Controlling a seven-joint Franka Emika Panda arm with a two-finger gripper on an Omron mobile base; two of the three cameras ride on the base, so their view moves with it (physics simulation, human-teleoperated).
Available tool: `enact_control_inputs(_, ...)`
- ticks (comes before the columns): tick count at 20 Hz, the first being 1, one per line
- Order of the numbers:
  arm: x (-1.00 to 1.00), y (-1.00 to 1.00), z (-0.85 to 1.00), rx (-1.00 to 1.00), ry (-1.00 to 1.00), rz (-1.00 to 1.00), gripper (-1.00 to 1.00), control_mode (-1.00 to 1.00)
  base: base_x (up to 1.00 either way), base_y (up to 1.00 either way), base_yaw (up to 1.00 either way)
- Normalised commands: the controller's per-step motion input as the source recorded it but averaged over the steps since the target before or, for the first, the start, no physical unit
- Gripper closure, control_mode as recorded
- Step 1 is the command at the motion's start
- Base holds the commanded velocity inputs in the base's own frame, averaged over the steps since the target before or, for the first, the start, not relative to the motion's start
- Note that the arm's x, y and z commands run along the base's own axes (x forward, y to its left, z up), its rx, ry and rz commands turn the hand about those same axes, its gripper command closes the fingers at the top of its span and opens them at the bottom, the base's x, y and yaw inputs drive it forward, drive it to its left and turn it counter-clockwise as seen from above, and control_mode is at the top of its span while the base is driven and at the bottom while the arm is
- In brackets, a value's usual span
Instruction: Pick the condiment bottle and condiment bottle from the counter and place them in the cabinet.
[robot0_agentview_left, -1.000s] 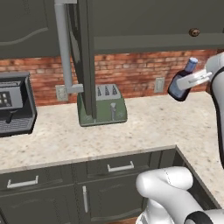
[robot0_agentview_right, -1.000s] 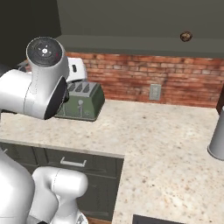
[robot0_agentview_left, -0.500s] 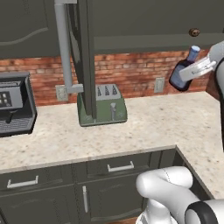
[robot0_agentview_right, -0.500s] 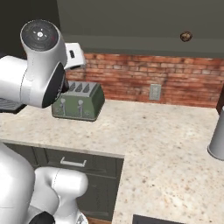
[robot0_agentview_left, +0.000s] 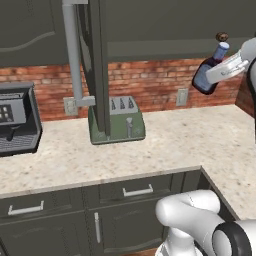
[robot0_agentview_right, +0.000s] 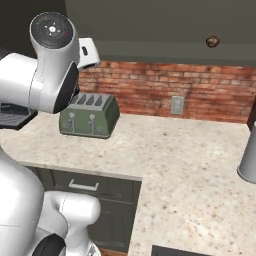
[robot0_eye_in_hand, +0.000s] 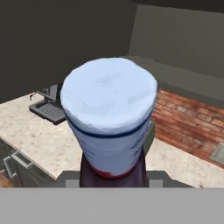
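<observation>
Gripper (robot0_agentview_left: 220, 75) clamps the dark condiment bottle (robot0_agentview_left: 207, 71), tilted, raised near the upper cabinet (robot0_agentview_left: 165, 27); no legible label. Toaster (robot0_agentview_left: 121, 119) and coffee machine (robot0_agentview_left: 17, 122) sit on the counter (robot0_agentview_left: 165, 145) below, well apart from the bottle.

The desk (robot0_agentview_left: 190, 140) lies bare and passable from the green toaster (robot0_agentview_left: 117, 120) rightward to the brick wall (robot0_agentview_right: 200, 95); the open cabinet door (robot0_agentview_left: 97, 60) hangs edge-on above the toaster, blocking sideways travel there; a coffee machine (robot0_agentview_left: 15, 120) shuts off the far left; a grey canister (robot0_agentview_right: 248, 157) stands at the desk's right end.
</observation>
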Motion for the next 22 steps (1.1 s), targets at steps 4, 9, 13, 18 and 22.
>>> enact_control_inputs(4,0.15,0.0,0.2,-0.01,-0.06,0.02,1.0,-1.0,0.0,0.0,0.0)
enact_control_inputs(9,0.2,0.0,0.17,-0.01,-0.05,0.02,1.0,-1.0,0.0,0.0,0.0)
enact_control_inputs(13,0.13,0.0,0.16,-0.01,-0.05,0.01,1.0,-1.0,0.0,0.0,0.0)
enact_control_inputs(18,0.16,0.0,0.05,-0.01,-0.03,0.01,1.0,-1.0,0.0,0.0,0.0)
enact_control_inputs(22,0.2,0.0,0.0,0.0,0.0,0.02,1.0,-1.0,0.0,0.0,0.0)
